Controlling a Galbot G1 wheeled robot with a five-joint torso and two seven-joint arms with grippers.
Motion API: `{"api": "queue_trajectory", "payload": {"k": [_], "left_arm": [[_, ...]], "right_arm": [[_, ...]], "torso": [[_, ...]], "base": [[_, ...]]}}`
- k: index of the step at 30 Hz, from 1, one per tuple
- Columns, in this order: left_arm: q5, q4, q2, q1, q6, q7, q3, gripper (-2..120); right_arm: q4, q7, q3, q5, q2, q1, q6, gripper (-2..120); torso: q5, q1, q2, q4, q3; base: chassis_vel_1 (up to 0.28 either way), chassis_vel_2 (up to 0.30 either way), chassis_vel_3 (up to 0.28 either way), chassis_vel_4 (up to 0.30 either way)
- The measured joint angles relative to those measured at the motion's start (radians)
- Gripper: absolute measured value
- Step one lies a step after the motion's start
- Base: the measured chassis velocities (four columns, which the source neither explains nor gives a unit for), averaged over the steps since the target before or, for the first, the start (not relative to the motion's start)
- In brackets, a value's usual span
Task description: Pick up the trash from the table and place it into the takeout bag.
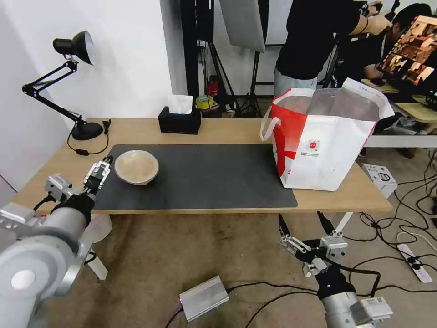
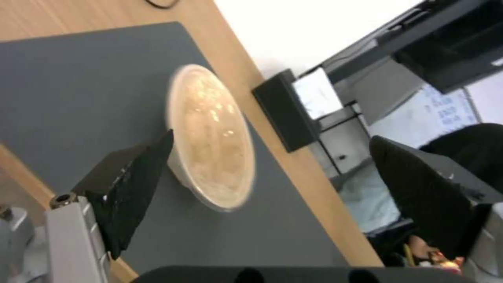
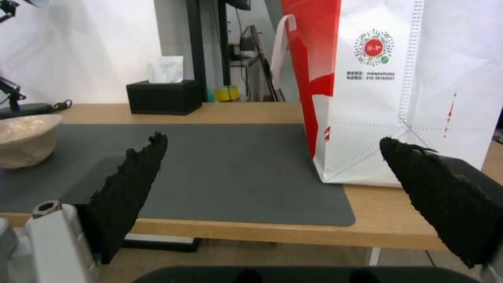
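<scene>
Head view: one shallow tan bowl (image 1: pixel 136 166) left on the dark grey mat (image 1: pixel 205 177) of the light-wood table (image 1: pixel 227 130), apparently the last trash; boxy white-and-red takeout bag (image 1: pixel 323 146) upright at the far right. Left gripper (image 1: pixel 101 171) just beside the bowl.

Left wrist view: glossy, mottled bowl (image 2: pixel 212 135), jaws spread wide, nothing held.

Right wrist view: right gripper (image 3: pixel 272 184) higher than the table edge, serrated black pads apart, empty; bag (image 3: pixel 398 90) smooth, stitched.

on the table (image 1: pixel 227 132): one shallow tan bowl (image 1: pixel 136 166), one takeout bag (image 1: pixel 325 141), one black tissue box (image 1: pixel 180 120), one black desk lamp (image 1: pixel 68 82), one dark grey mat (image 1: pixel 205 177). two grippers: left gripper (image 1: pixel 101 169), right gripper (image 1: pixel 304 224).
</scene>
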Motion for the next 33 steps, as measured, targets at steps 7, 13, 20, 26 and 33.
{"api": "queue_trajectory", "payload": {"k": [7,13,20,26,33], "left_arm": [[-0.016,0.038,0.021,-0.037,0.011,-0.039,0.017,100],[-0.006,0.089,0.02,-0.08,0.017,-0.054,0.067,100],[-0.001,0.162,0.013,-0.141,0.018,-0.092,0.125,100],[0.003,0.216,0.014,-0.188,0.026,-0.127,0.168,100],[-0.001,0.274,0.009,-0.236,0.029,-0.152,0.194,100]], "right_arm": [[0.0,0.0,0.0,0.0,0.0,0.0,0.0,100],[0.0,0.0,0.0,0.0,0.0,0.0,0.0,100],[0.0,0.0,0.0,0.0,0.0,0.0,0.0,100],[0.0,0.0,0.0,0.0,0.0,0.0,0.0,100],[0.0,0.0,0.0,0.0,0.0,0.0,0.0,100]], "torso": [[0.0,0.0,0.0,0.0,0.0],[0.0,0.0,0.0,0.0,0.0],[0.0,0.0,0.0,-0.0001,0.0],[0.0,0.0,0.0,0.0,0.0],[0.0001,0.0,0.0,0.0,0.0]], "base": [[0.0,0.0,0.0,0.0],[0.0,0.0,0.0,0.0],[0.0,0.0,0.0,0.0],[0.0,0.0,0.0,0.0],[0.0,0.0,0.0,0.0]]}}
